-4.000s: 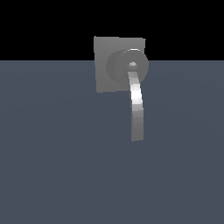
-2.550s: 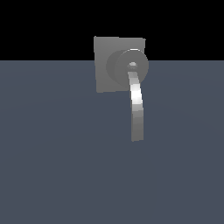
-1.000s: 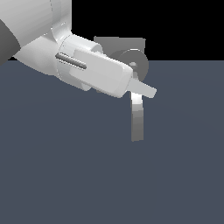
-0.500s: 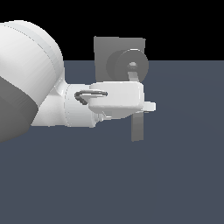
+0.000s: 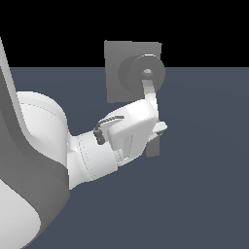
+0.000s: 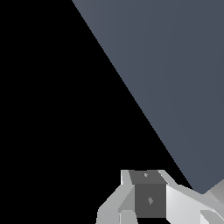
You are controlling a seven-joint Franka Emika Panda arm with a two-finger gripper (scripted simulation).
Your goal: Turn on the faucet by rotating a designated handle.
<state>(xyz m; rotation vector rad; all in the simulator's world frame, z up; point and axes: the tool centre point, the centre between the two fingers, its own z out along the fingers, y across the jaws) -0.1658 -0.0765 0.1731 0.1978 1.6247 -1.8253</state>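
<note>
The exterior view's left is filled by the glossy white robot arm [image 5: 44, 160], whose bulky rounded link is seen rising from the lower corner and narrowing toward a wrist section where a small dark cable loop [image 5: 106, 125] is mounted. Further right, the white hand is extended across the dark blue-grey floor [image 5: 204, 194], and the gripper [image 5: 159, 129] is found at the handle [image 5: 151, 95], overlapping the middle of the bar so that that stretch of it is hidden. Whether the jaws are spread or closed on the bar cannot be told, since the gap between the fingertips is unclear in this view. The faucet [image 5: 133, 70] is placed at upper centre: its square flat plate [image 5: 116, 58] is set upright against the black background, with the round hub [image 5: 143, 73] in front of it. From the hub the handle is hung downward, and its lower end is shown just below the gripper. In the wrist view only a wedge of the floor, a black area and, at the frame edge, pale gripper parts around a dark grey block [image 6: 149, 199] are shown; neither the faucet nor the finger gap can be made out there.
</note>
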